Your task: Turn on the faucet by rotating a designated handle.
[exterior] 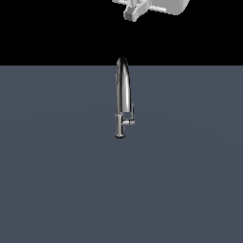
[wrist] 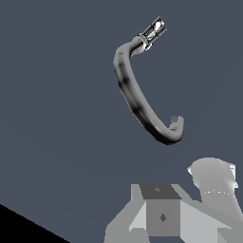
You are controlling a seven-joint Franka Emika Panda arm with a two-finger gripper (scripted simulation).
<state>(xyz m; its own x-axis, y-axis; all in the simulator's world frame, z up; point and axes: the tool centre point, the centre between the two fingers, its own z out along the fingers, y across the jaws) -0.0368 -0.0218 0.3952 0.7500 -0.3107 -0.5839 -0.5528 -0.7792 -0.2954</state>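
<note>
The chrome faucet (exterior: 123, 88) stands upright in the middle of the dark grey floor, its arched spout rising from a short base. Its handle (exterior: 131, 116), a thin lever on a short stub, sticks out low on the body toward the exterior view's right. My gripper (exterior: 135, 12) hangs well above the faucet, cut off by the picture's upper edge and touching nothing. From the wrist view I look down on the curved spout (wrist: 135, 97) and the handle (wrist: 154, 30) beyond it. Grey blocky parts of my hand (wrist: 162, 212) fill the near edge; the fingertips do not show clearly.
A flat dark grey surface (exterior: 57, 180) spreads around the faucet, with a black background behind it. A rounded white arm link (wrist: 214, 174) shows beside my hand in the wrist view.
</note>
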